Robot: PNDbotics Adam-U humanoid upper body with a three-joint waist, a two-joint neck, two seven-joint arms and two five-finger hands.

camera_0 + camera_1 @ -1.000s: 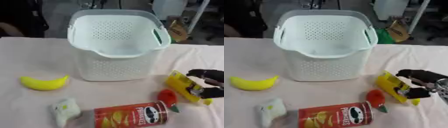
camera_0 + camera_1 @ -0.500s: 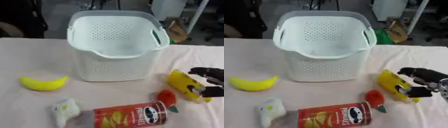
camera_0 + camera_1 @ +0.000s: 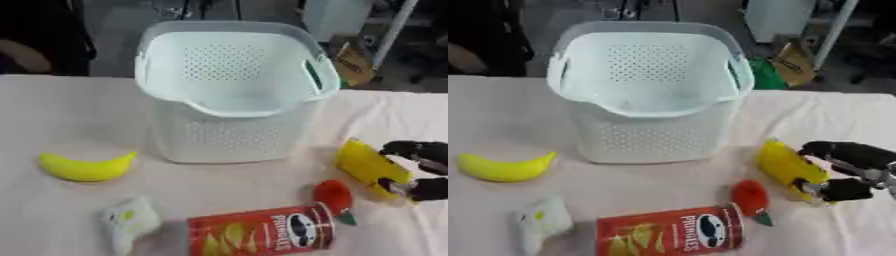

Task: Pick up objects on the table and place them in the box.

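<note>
**Five loose objects out on the cloth, basket holding nothing**

Five items lie on the pale cloth-covered table (image 3: 500, 110), all in front of or beside the white perforated plastic basket (image 3: 651, 95), which stands upright at the middle — its inside shows only its own floor and walls.

- Yellow banana (image 3: 502, 168): left of the basket, lying flat, well apart from everything else.
- Small white packet with a yellow-green mark (image 3: 542, 222): near the front left, just beside the can's closed end.
- Red cylindrical crisp can with a printed label (image 3: 671, 231): on its side along the front edge, length running left to right.
- Red strawberry-shaped toy with a green tip (image 3: 751, 197): just beside the can's right end, between the can and the yellow block.
- Yellow box-shaped block (image 3: 791, 169): right of the basket, lying at a slant on the cloth.

Right hand (image 3: 852, 171) — black, entering from the right edge — has its fingers above and its thumb below curled around the yellow block's right end, clasping it. The block appears to rest on the table.

Left hand shows in neither view.
</note>
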